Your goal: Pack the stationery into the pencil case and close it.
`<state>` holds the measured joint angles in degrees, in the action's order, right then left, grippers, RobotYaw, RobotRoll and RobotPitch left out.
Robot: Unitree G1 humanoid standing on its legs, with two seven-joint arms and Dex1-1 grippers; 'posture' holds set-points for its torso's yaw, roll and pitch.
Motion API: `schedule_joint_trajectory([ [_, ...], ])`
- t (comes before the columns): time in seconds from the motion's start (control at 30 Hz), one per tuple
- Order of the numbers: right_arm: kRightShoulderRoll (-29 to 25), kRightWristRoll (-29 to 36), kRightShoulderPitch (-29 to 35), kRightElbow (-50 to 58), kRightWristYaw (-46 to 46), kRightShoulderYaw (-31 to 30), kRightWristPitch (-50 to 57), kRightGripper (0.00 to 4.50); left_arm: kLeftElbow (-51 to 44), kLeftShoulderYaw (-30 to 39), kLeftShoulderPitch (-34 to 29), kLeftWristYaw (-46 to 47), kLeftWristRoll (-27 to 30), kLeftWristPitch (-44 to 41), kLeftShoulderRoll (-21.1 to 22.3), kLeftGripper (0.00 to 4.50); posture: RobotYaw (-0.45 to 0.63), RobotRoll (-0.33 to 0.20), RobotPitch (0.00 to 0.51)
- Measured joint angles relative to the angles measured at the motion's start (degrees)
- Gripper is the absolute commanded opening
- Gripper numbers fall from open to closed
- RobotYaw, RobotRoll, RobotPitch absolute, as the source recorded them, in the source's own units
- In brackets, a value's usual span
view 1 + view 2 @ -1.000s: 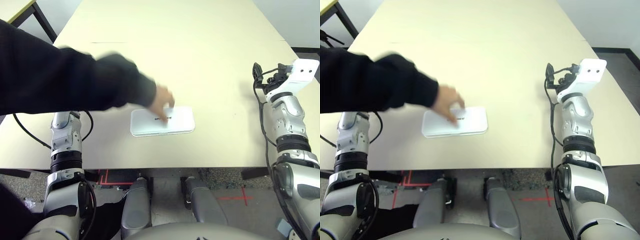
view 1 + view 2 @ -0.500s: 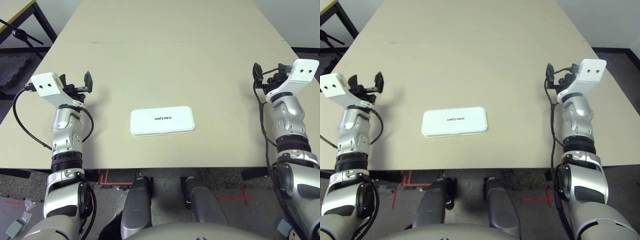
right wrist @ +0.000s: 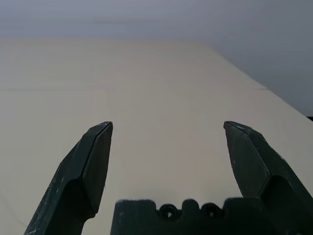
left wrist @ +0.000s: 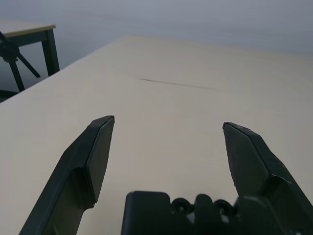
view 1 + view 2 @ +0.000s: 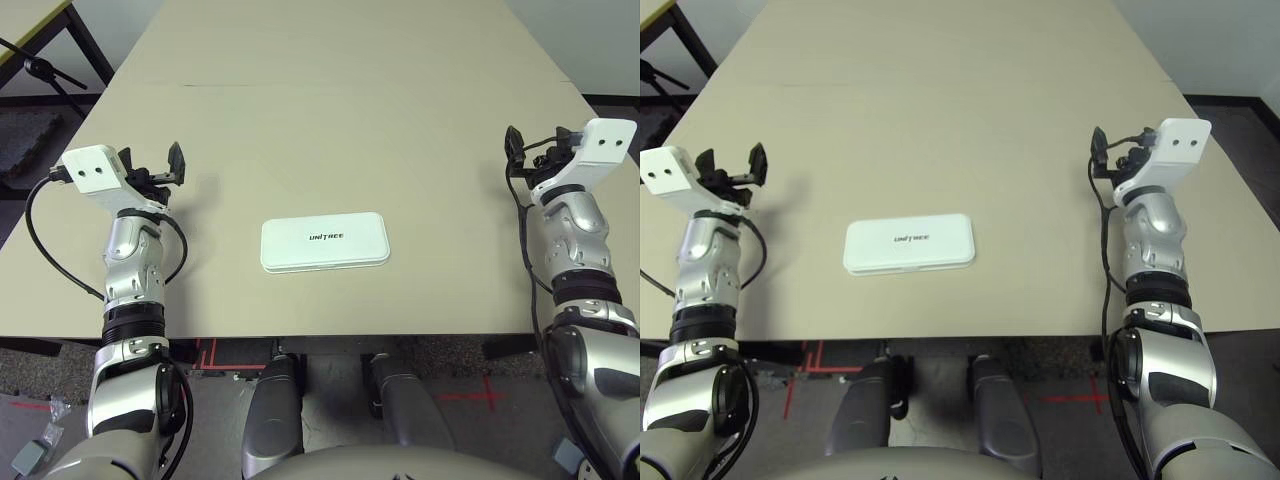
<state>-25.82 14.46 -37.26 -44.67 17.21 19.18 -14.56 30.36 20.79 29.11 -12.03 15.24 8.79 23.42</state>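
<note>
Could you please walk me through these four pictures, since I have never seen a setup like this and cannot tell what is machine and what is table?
The two wide pictures come from a stereo camera on a humanoid robot's head, looking down at a beige table. The silver limbs at the sides are its forearms. Each ends in a gripper of two black fingers: the left gripper on picture left, the right gripper on picture right. The other two pictures come from cameras on the wrists, looking along the spread fingers. Both grippers are open and hold nothing. Between the arms, near the table's front edge, lies a closed white pencil case with dark lettering on its lid.
</note>
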Motion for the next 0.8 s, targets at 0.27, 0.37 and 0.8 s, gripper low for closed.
schedule_joint_trajectory([
  [0.27, -0.2, 0.0, 3.2, 4.3, -1.0, 0.2, 0.1, 4.50, 2.8, -1.2, 2.3, -1.2, -0.4, 0.7, 0.0, 4.48, -0.15, 0.000, 0.188],
  [0.37, -0.2, 0.0, 4.2, 5.4, -1.2, 0.2, 0.2, 4.50, 4.4, -1.6, 3.5, -1.4, -0.6, 1.1, -0.1, 4.48, -0.16, 0.000, 0.186],
  [0.8, -0.2, 0.0, 5.3, 7.1, -1.9, 0.4, 1.0, 4.50, 5.0, -1.9, 4.1, -1.9, -0.8, 1.6, -0.5, 4.48, -0.17, 0.000, 0.179],
])
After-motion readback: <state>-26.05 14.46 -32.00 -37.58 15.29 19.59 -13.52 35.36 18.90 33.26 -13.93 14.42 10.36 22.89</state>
